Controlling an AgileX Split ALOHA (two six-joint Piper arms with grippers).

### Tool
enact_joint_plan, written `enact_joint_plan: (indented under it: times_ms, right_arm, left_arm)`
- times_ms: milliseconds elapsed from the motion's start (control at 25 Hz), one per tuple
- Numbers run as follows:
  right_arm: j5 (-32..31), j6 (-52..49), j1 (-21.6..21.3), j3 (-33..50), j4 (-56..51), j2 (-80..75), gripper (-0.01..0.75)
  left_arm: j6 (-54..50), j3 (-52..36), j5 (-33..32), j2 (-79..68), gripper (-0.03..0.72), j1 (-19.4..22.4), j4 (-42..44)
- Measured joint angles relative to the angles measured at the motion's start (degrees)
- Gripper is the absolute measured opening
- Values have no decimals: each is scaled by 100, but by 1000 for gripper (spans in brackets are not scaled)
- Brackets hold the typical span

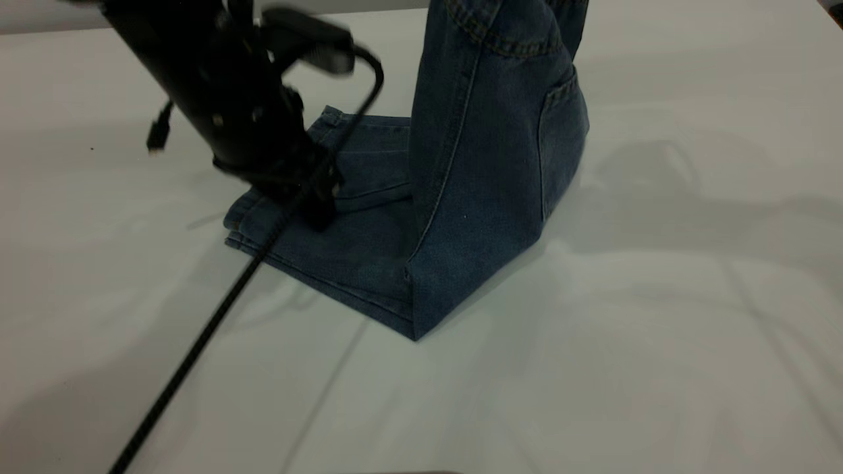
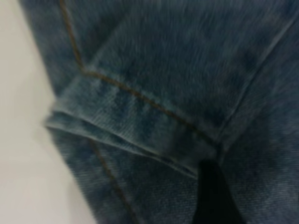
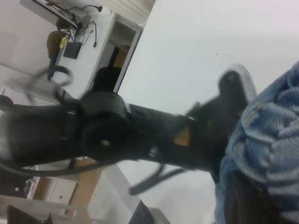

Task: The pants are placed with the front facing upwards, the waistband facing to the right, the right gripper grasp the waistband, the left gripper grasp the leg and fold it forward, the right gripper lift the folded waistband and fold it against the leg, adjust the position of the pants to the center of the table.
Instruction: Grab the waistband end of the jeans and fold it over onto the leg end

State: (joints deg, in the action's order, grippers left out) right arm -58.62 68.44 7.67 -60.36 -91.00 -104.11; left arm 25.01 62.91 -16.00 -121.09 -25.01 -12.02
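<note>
Pants sit near the middle of the white counter in the exterior view, half flat and half hauled upright. The leg end lies on the counter, hems pointing left, while the waist end rises steeply out of the top of the picture, back pocket showing on the raised part. The left end effector comes down on a black arm and presses onto the flat leg part near the hems; whether it is clenched or released cannot be told from here. A black cable trails off toward the lower left.

Over to the left wrist view: denim fills it, a folded hem with tan stitching running across, a sliver of counter beside it, and one dark fingertip resting on the cloth.

Right wrist view now: the gathered waistband bunches up close, with the right end effector clamped on it. Beyond, the left arm stretches across.
</note>
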Motion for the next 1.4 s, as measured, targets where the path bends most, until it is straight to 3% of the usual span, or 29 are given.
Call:
enact_joint_plan:
  times_ms: [200,400,880,1200,1400]
  right_arm:
    - [110,-11,242,-5,0,0,52]
    - [635,1,640,-12,0,0,52]
    - [1689,258,857,-57,-391,-17,52]
    - [2899,1226,1703,-212,-1129,-187,52]
    - [3040,1295,2040,-692,-1183,-888,52]
  left_arm:
    - [0,-7,301,-189,379,0,-4]
    - [0,-9,438,-69,379,0,-6]
    - [21,-20,303,2927,379,238,10]
    - [21,-62,306,4403,379,289,16]
    - [21,-62,287,4729,379,289,16]
